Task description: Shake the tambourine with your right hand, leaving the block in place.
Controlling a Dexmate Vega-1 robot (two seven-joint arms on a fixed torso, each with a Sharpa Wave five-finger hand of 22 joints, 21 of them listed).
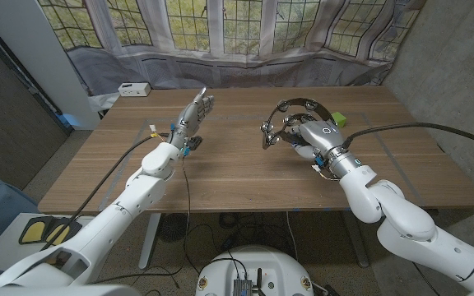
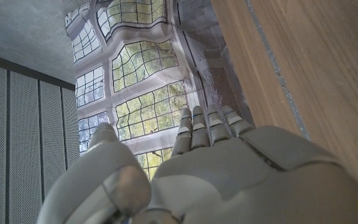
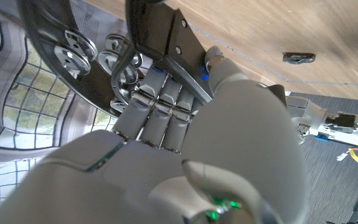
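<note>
The tambourine [image 1: 296, 115] is held by the right hand [image 1: 307, 134] above the desk just right of its middle; in the right wrist view the fingers [image 3: 160, 109] are seen wrapped around the black frame [image 3: 61, 68], with the jingles [image 3: 76, 50] just beside them. Whether the rim is fully clear of the desk cannot be told from the head view, though it appears lifted and tilted. The green block [image 1: 337, 120] is seen on the desk just behind the right hand, near the tambourine but apart from it. The left hand [image 1: 194, 113] is raised over the left part of the desk with fingers straight and together, nothing held (in its own wrist view only fingers, window, wall and desk are seen past it). The step in hand is judged to be the shake itself. It would best be done with short wrist motions, kept up and toward the robot, so that the rim is not swung back into the block. The grip should be kept firm on the frame, clear of the jingles, so that they can ring freely. The left arm is best left where it is.
</note>
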